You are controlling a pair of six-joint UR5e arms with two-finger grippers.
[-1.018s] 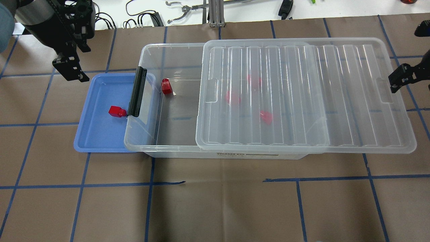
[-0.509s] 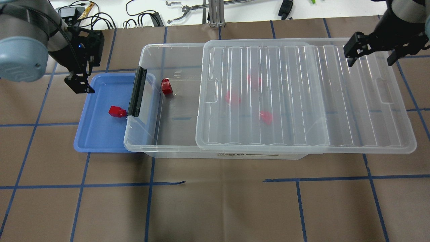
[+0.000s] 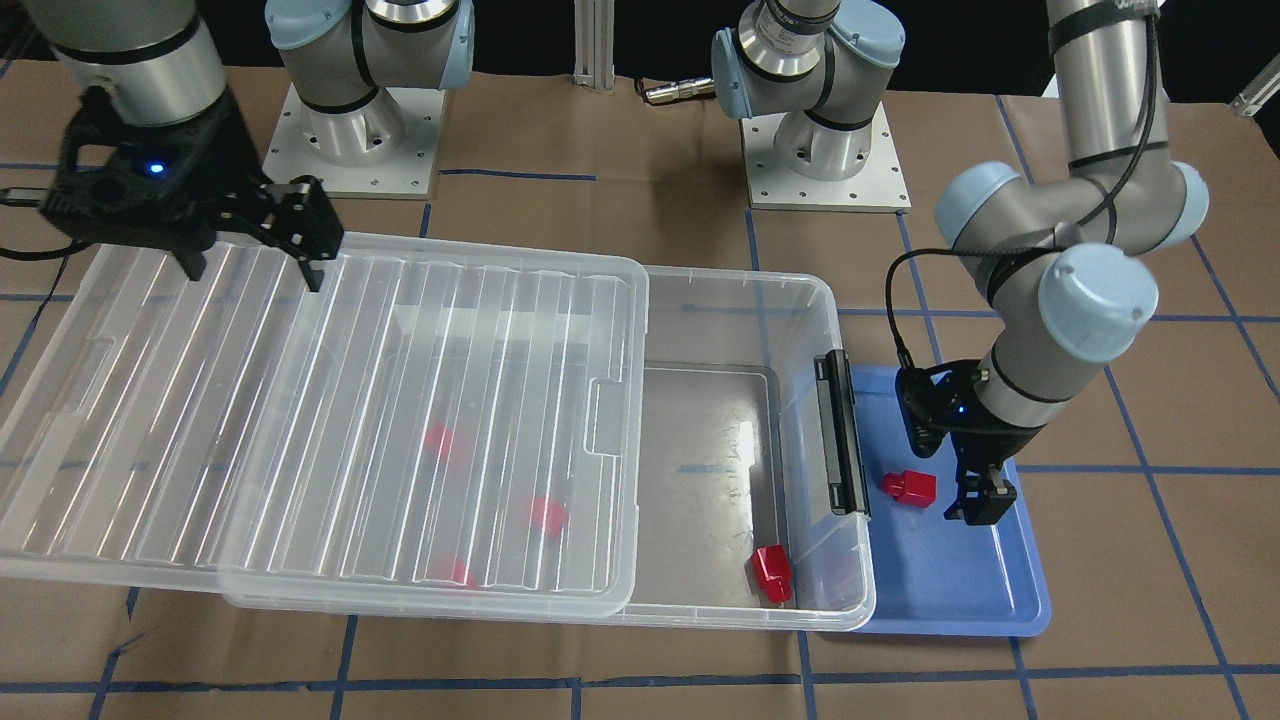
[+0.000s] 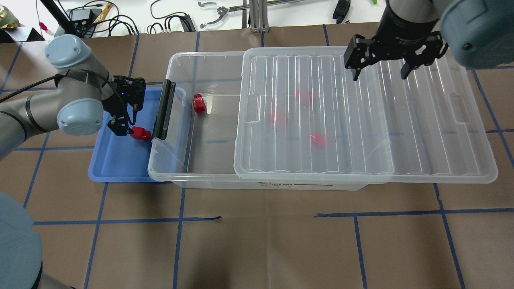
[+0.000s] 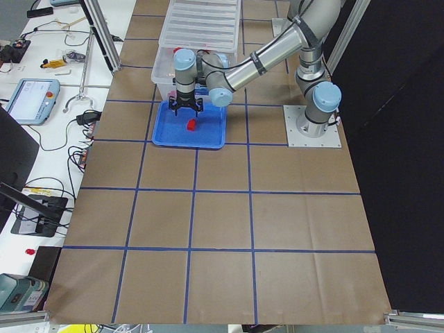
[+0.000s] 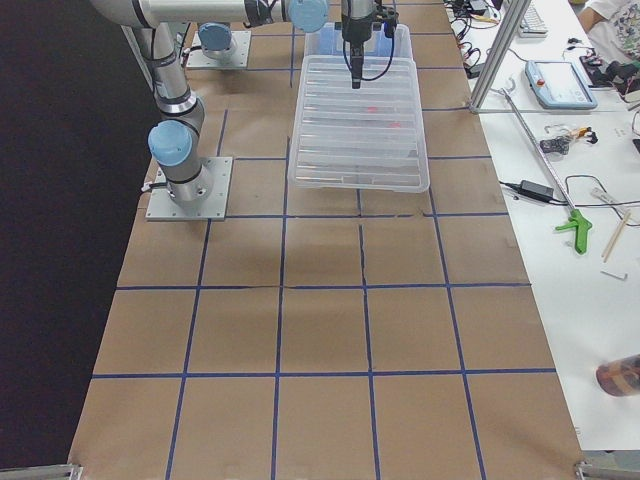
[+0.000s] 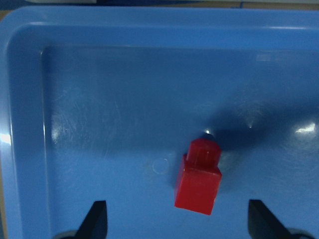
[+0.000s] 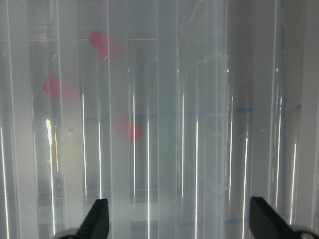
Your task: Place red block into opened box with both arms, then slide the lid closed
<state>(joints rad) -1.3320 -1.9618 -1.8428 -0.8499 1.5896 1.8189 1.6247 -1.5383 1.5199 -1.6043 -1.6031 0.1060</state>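
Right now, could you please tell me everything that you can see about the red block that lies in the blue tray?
The red block is a small glossy piece that looks like plastic: a cube body with a narrower stub on one end. It lies on its side on the floor of the blue tray, with the stub pointing towards the black clip of the clear box. The open left claw hangs over it, one finger on each side, and neither finger touches it. Only the tray floor touches it.
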